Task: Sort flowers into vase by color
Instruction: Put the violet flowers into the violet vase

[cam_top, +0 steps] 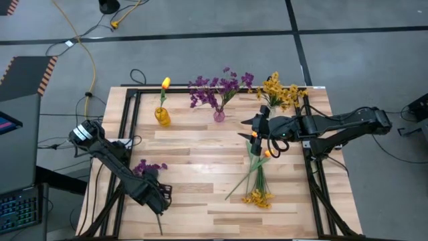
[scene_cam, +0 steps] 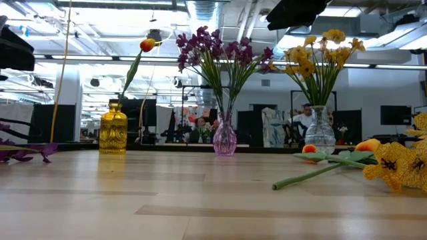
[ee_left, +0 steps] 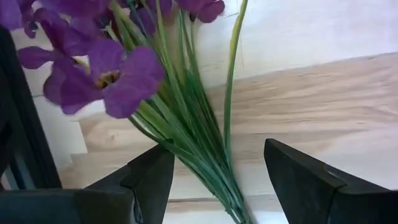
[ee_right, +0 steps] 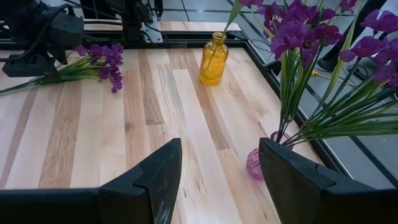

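Observation:
My left gripper (cam_top: pixel 159 197) is open at the table's near left, low over a purple sprig (cam_top: pixel 147 167). Its fingers stand on either side of the green stem bundle (ee_left: pixel 193 143), which lies on the table. My right gripper (cam_top: pixel 247 129) is open and empty above the table's right middle, close to the pink vase (ee_right: pixel 255 163). Orange tulip buds (cam_top: pixel 267 152) and a yellow sprig (cam_top: pixel 257 197) lie on the table below it. A yellow vase (cam_top: pixel 162 117) holds one orange tulip. The pink vase (cam_top: pixel 219 115) holds purple flowers. A clear vase (scene_cam: pixel 320 133) holds yellow flowers.
The three vases stand in a row along the table's far edge. Black frame rails (cam_top: pixel 127 134) run along the left and right sides of the wooden top. Bare wood (cam_top: pixel 200 161) lies between the two arms.

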Controlling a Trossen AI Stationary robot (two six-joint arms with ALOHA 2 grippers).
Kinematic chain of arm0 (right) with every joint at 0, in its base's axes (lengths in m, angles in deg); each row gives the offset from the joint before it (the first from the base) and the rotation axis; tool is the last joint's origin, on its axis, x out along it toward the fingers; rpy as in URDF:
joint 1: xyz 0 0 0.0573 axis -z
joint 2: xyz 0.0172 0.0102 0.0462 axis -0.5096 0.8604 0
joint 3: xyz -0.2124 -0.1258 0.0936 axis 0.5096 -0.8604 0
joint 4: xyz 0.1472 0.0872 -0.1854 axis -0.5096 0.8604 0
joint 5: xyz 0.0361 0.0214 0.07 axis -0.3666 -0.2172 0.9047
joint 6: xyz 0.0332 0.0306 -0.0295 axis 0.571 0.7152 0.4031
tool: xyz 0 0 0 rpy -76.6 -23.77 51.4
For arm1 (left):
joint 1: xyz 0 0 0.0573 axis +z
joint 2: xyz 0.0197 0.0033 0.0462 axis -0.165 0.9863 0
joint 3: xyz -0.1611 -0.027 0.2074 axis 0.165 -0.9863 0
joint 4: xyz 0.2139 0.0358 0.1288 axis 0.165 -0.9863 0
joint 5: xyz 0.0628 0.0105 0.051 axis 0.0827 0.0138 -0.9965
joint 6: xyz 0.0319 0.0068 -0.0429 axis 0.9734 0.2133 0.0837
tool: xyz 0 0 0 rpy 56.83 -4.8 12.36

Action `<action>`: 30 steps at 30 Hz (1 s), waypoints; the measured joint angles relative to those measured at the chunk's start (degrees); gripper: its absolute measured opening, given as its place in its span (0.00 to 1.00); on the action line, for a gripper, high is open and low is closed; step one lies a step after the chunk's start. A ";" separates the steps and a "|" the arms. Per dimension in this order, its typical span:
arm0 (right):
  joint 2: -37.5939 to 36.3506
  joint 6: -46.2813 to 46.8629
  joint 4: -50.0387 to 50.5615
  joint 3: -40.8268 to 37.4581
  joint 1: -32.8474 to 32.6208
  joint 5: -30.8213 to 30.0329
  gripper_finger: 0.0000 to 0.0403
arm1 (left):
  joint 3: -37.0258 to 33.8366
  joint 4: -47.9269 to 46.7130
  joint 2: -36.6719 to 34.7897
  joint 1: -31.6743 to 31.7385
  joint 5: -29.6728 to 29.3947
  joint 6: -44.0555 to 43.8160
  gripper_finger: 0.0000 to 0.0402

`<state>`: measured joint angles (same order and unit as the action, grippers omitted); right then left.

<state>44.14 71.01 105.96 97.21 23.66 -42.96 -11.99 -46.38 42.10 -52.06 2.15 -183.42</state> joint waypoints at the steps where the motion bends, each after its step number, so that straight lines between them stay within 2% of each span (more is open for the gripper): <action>1: 0.00 0.02 0.00 -0.01 0.00 0.00 0.59 | 0.00 0.00 0.00 0.02 0.52 -0.06 0.59; 12: 0.00 -0.01 -0.02 -0.02 0.00 0.00 0.59 | -0.30 0.15 0.00 -0.74 1.70 -2.93 0.59; 18: 0.00 -0.01 0.00 -0.01 0.00 0.00 0.59 | -2.70 2.36 0.00 -1.49 1.56 -3.89 0.59; 22: 0.00 -0.01 0.00 0.01 0.00 0.00 0.59 | -3.71 2.76 0.00 -1.44 -0.67 -3.95 0.59; 30: 0.00 -0.02 0.00 -0.01 0.00 0.00 0.59 | -7.47 7.17 -0.13 -1.44 -0.01 -4.01 0.59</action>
<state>44.14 71.00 105.96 97.21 23.66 -42.96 -19.45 -39.21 41.97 -53.51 2.15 -187.44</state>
